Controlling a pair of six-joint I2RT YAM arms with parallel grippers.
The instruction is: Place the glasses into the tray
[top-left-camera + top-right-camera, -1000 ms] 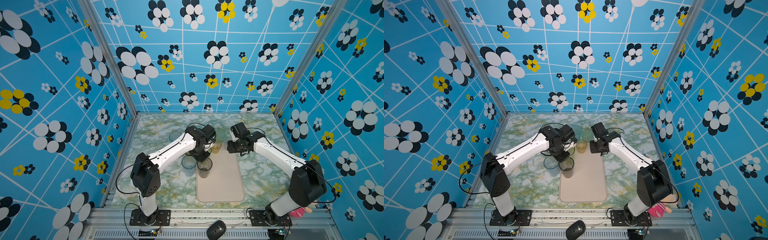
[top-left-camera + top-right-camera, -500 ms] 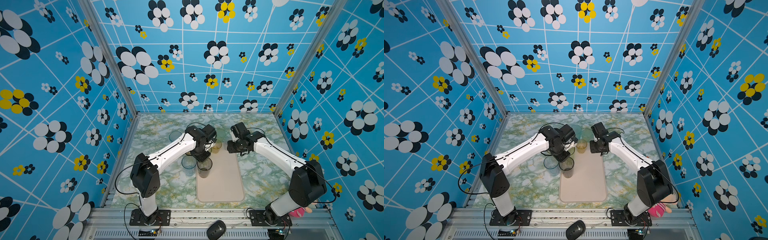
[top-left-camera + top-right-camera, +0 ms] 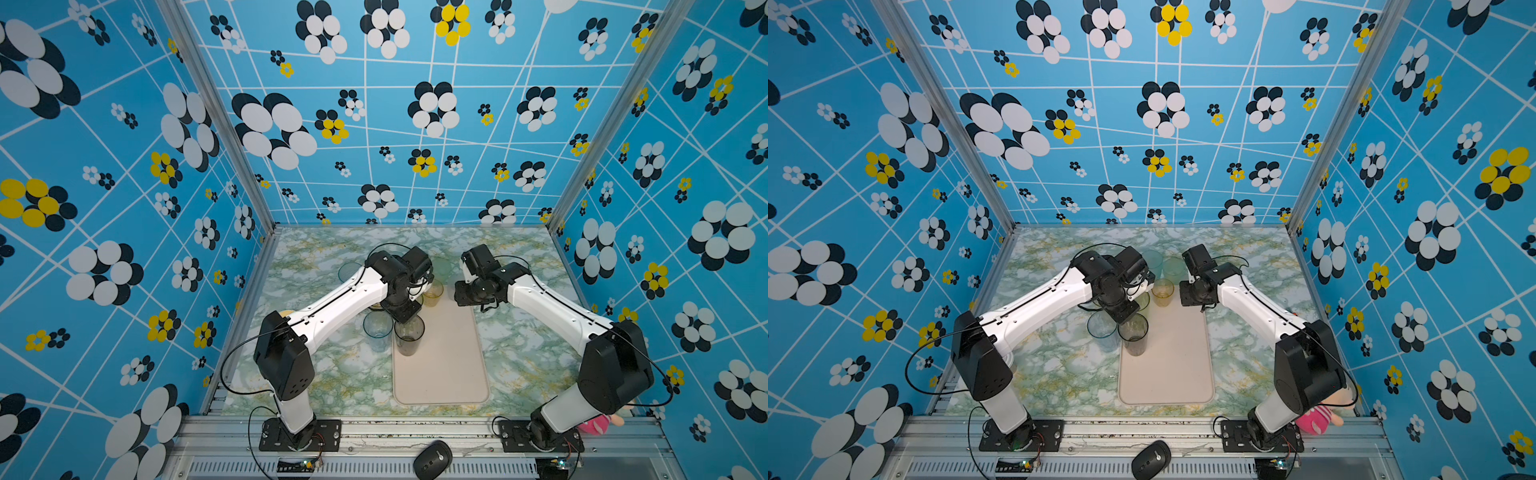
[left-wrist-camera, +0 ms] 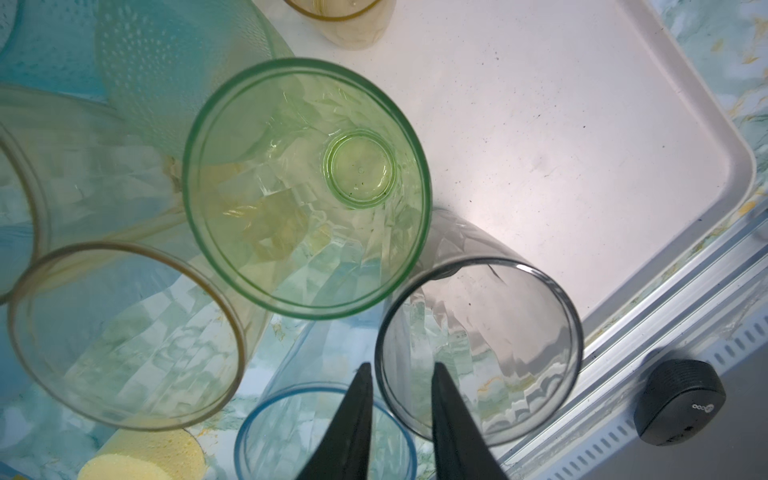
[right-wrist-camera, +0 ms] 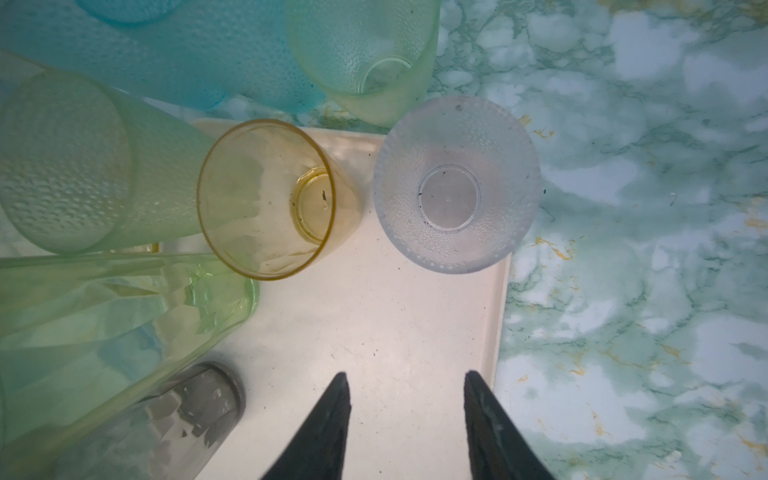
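Blue flower-patterned walls are enclosing a marbled green bench [image 3: 316, 266], where the tray [image 3: 444, 374] is being loaded between the two arms. Entered as placed, four glasses: a smoky grey tumbler [image 3: 409, 338] at the tray's left edge, a green faceted tumbler [image 4: 305, 187] just beside it and apparently inside the rim, an amber tumbler [image 3: 433, 293] at the far end, and a clear dotted tumbler [image 5: 453, 187] in the far right corner. Entered as outstanding, on the bench: a blue tumbler [image 3: 377, 328] just beside the tray's left edge, a yellowish tumbler [image 4: 124, 332], a teal tumbler [image 3: 349, 271], and dotted tumblers [image 5: 365, 50] beyond the far end; the full count is being hidden by the arms. The left gripper [image 4: 401, 368] is being held astride the grey tumbler's rim, jaws slightly parted, pinching nothing. The right gripper [image 5: 406, 374] is being held over bare tray, jaws spread and empty. Progress is being judged as under half.
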